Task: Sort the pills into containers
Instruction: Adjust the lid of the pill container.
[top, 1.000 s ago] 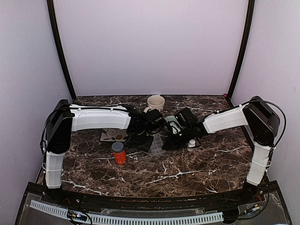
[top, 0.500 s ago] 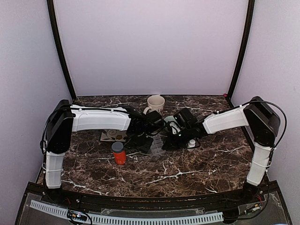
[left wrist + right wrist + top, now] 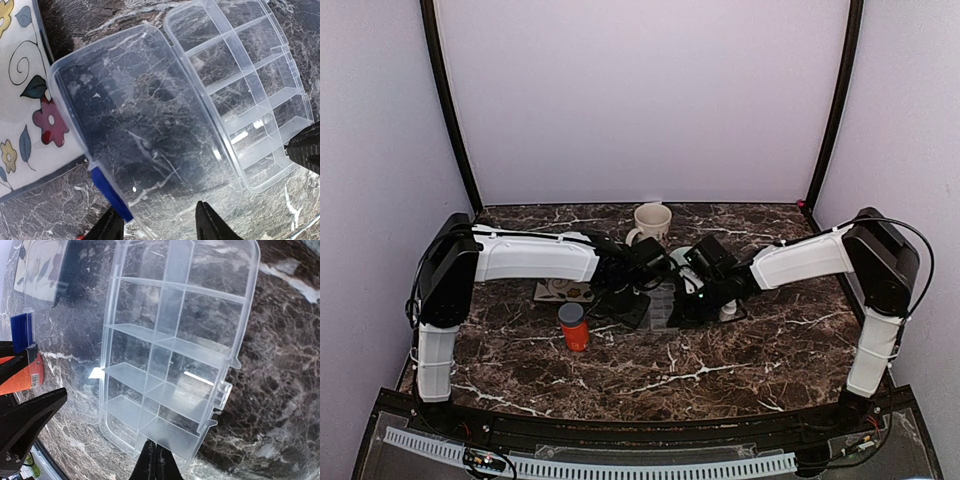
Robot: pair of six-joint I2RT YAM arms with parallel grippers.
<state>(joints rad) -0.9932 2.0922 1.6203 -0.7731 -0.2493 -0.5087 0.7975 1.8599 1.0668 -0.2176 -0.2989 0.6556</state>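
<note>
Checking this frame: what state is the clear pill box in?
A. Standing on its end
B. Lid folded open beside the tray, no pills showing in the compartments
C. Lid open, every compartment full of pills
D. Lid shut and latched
B: in the wrist views the pill box has its lid lying open flat beside the compartments, and no pills show in them.
</note>
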